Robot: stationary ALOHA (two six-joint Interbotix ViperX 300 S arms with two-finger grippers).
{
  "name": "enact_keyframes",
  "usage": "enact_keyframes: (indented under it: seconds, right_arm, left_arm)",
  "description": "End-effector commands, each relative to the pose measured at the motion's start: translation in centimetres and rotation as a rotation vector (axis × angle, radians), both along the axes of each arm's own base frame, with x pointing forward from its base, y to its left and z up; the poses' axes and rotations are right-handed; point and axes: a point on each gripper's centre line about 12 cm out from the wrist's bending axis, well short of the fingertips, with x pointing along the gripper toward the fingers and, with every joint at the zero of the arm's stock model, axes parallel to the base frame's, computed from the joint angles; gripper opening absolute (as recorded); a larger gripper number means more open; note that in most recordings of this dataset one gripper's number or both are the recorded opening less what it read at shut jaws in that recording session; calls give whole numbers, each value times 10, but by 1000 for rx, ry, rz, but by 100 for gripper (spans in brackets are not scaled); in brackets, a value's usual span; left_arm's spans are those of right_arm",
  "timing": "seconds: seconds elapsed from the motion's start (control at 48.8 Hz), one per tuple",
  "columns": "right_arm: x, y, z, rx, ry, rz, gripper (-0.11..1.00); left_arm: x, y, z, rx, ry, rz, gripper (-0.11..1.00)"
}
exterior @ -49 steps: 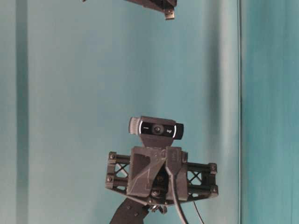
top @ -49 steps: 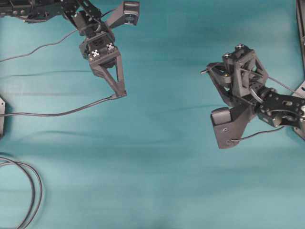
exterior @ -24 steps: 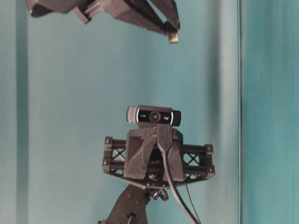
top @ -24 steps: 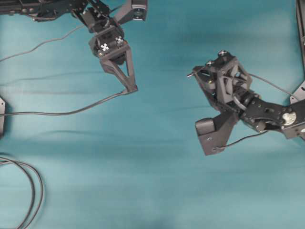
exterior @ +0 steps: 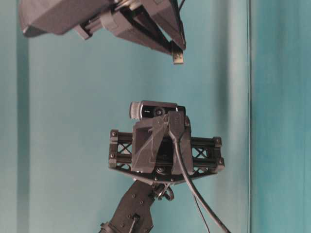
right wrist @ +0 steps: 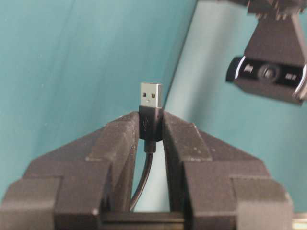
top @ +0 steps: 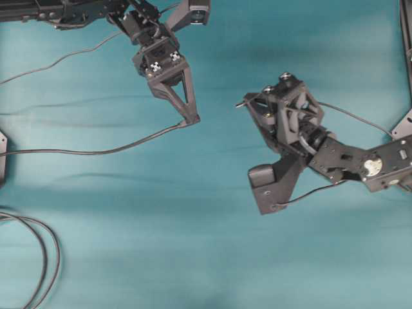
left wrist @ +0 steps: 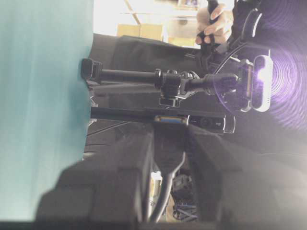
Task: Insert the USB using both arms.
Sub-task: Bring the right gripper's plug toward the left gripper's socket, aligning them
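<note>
Alignment step: right claw [right wrist: 151, 125] grips the USB [right wrist: 151, 106], left claw [top: 192, 120] pinches the socket cable end [top: 183, 123]; next, bring both tips into line

In the overhead view the right gripper's fingers are showing, with the USB's metal tip sticking out of them to the left. The left wrist view is blurring the socket end [left wrist: 168, 120] between its fingers. A looped black cable [top: 45, 257] is running off the left edge.
</note>
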Motion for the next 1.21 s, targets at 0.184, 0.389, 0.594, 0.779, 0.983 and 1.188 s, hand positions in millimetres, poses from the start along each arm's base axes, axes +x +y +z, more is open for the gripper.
enact_keyframes:
  seconds: [0.184,0.389,0.594,0.779,0.983,1.188]
  right_arm:
    - [17,6,10,3,-35,14,18]
    - [24,8,10,4,-38,14,18]
    - [30,9,9,3,-37,14,18]
    - [32,10,8,4,-35,13,18]
    - [34,11,9,4,-37,13,18]
    - [35,12,7,9,-37,22,18]
  left_arm:
    - [7,-6,8,18,-45,-15,9]
    - [10,-3,8,40,-47,13,9]
    - [11,-2,9,45,-50,15,9]
    - [12,-2,8,51,-48,22,9]
    - [13,0,8,61,-49,34,9]
    - [14,1,7,72,-51,42,9]
